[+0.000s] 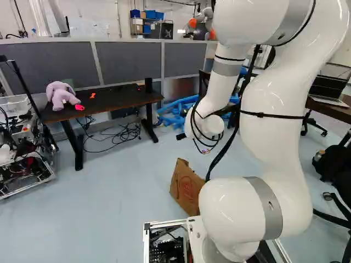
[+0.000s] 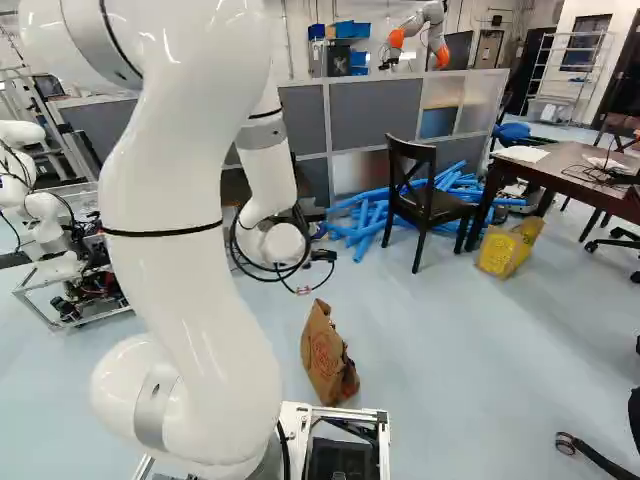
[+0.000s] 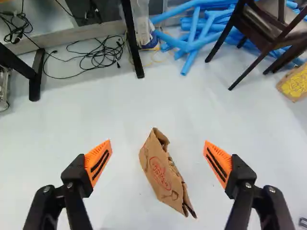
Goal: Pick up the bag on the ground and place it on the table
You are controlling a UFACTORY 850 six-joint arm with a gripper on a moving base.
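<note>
A brown paper bag with red print stands on the floor just ahead of the base, seen in the left base view (image 1: 186,187) and the right base view (image 2: 328,354). In the base views the arm's wrist hangs above and beyond the bag, the gripper itself hidden behind it. The wrist view shows my gripper (image 3: 158,160) open, orange pads wide apart. Below and between them lies the bag (image 3: 165,175), touched by neither finger. A dark table (image 1: 123,98) with a purple plush toy (image 1: 61,95) stands farther off in the left base view.
A black chair (image 2: 425,195), blue tubes (image 2: 365,225), a second dark table (image 2: 570,165) and a yellow-printed bag (image 2: 508,250) stand beyond at the right. Cables (image 1: 123,133) lie under the plush toy's table. Another robot (image 2: 45,215) is at the far left.
</note>
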